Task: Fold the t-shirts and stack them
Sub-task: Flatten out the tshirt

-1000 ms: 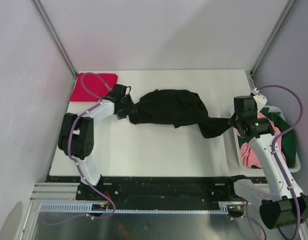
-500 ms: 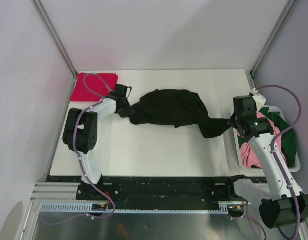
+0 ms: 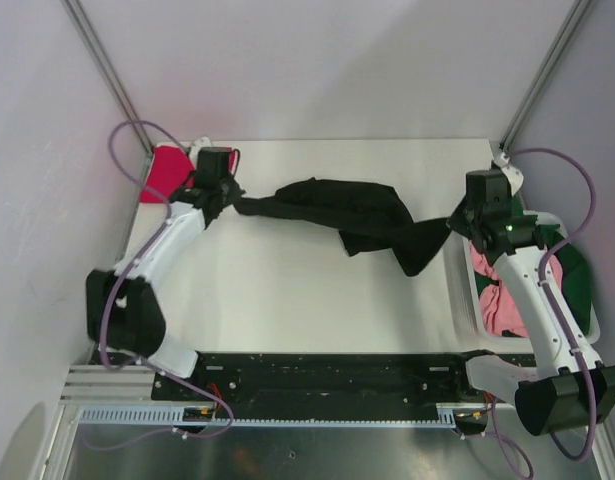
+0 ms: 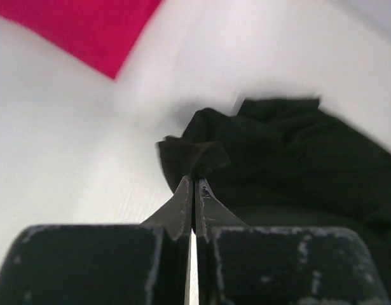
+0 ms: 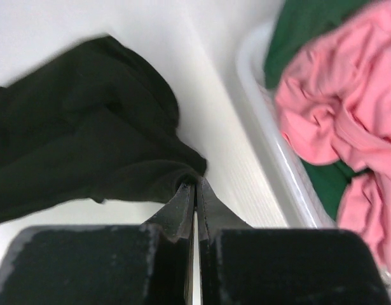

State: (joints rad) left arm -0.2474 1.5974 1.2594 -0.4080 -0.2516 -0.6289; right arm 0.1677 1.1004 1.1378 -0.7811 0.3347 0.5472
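The white bench (image 3: 287, 290) stands between pale walls (image 3: 317, 60). The black t-shirt (image 3: 337, 205) stretches across it, with the left hand (image 4: 195, 184) and the right hand (image 5: 195, 184) clamped tight on opposite ends. The crimson t-shirt (image 3: 165, 172) lies at the far-left corner. The pink t-shirt (image 3: 507, 310) and the green t-shirt (image 3: 577, 278) fill the basket (image 3: 465, 300).

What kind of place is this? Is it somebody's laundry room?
Probably a robot test booth in a lab, not a home. Two robot arms are bolted to the edge of a white table, plain walls on metal posts close it in, and they hold a black t-shirt beside a basket.
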